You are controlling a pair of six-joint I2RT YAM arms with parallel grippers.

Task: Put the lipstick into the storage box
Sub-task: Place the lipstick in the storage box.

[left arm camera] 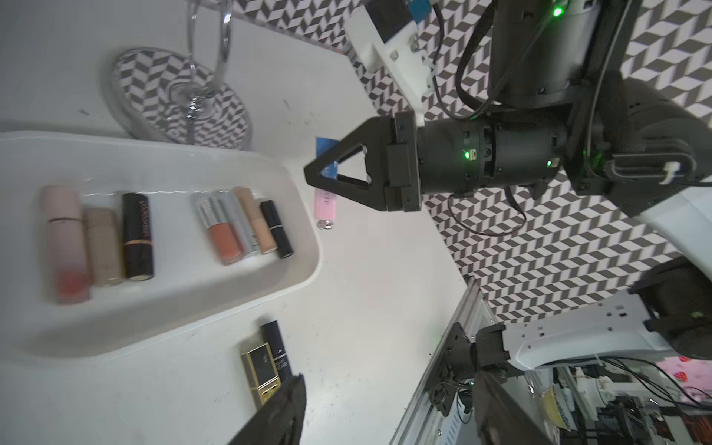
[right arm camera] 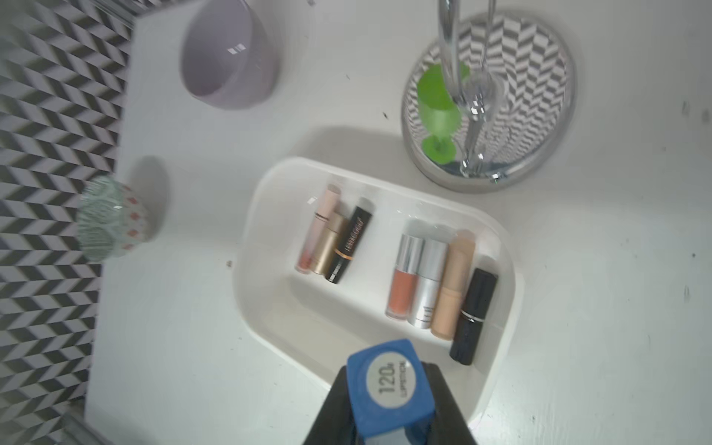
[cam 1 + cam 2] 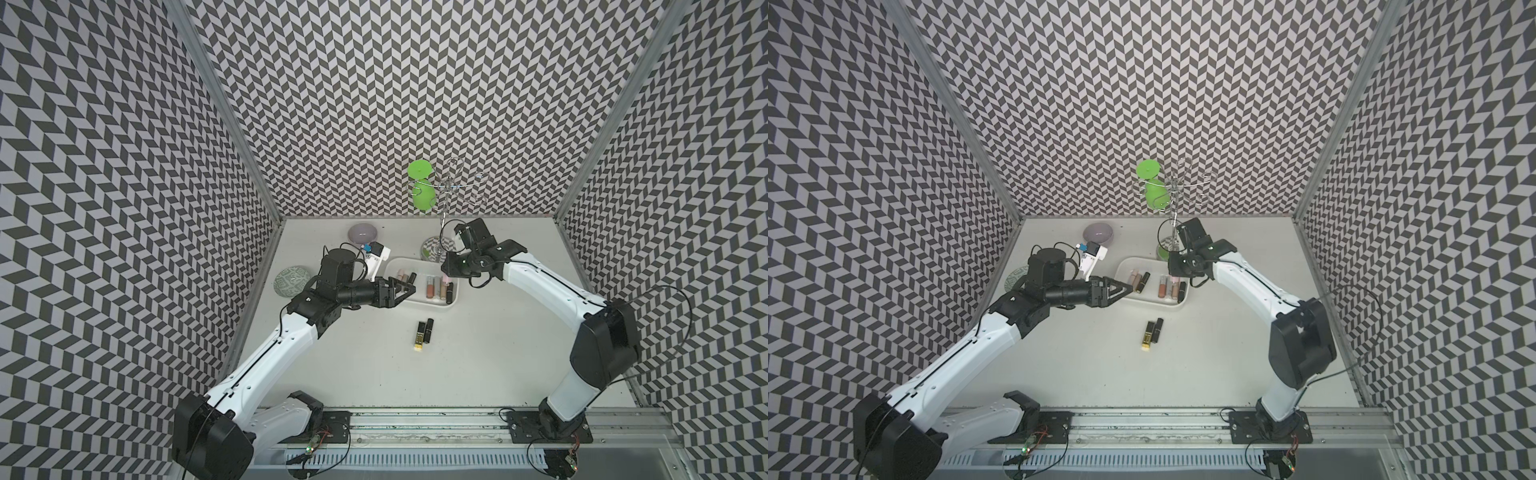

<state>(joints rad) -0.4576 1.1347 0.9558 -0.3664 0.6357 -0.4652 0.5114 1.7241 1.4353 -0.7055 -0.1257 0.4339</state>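
Green pattern marks the small plate point(image 3: 291, 282) at the far left, and the grey bowl point(image 3: 362, 233) sits behind it; neither is part of my job. Next comes the left gripper point(image 3: 405, 294), which hovers over the near left corner of the storage box point(image 3: 420, 270). Its jaws stand wide apart and I see nothing between them.

The box is white and shallow. It holds seven tubes in two groups, lying side by side with the long axis across the short side of the box. In front of it, on the bare table point(image 3: 478, 365), two lipsticks point(image 3: 423, 334) lie touching each other, one gold and black, one plain black. Their long axis points toward the box. I judge the left gripper to be the nearer one to them.

Further right, the right gripper point(image 2: 389, 412) is closed on the lipstick point(image 1: 325, 202) with the pink body and blue cap. The tube hangs nearly upright, cap toward the wrist camera and pink end toward the table. It is in the air at the right end of the box, about over the rim. I cannot tell if it is fully inside the wall line, and the release depends on exactly this. I would carry it a little toward the middle of the box, over free floor, before opening. The chrome stand point(image 3: 441, 208) rises just behind this arm.
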